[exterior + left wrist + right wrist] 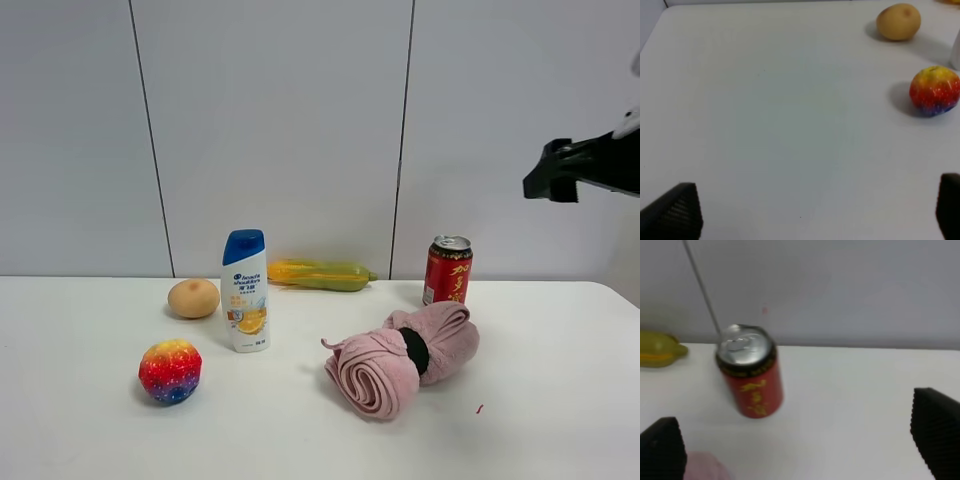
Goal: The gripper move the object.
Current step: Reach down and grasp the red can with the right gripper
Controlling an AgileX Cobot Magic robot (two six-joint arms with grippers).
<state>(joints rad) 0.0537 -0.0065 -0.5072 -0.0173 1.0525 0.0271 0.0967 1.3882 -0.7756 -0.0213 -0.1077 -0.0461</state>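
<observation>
Red metal with yellow lettering: the can [448, 271] stands upright on the white counter [80, 430], silver top up, close to the grey panelled wall [280, 120]. A yellow-green corn cob [318, 274] lies to its left along the wall. A rolled pink towel [385, 365], cinched by a black band [415, 350], lies just in front of the can; I cannot tell whether they touch.

My right tool [545, 180] hangs high in the air at the right edge of the high view, above and to the right of the can and well apart from it. Its black fingers [935, 432] are spread wide, with nothing gripped.

My left tool [810, 210] does not appear in the high view. Its wrist camera shows it over bare counter with its fingers likewise spread and nothing between them.

Farther left on the counter, a white shampoo bottle [246, 292] with a blue cap stands upright. A tan potato [194, 298] sits just to the bottle's left, and a rainbow-coloured ball [170, 371] rests nearer the front edge.
</observation>
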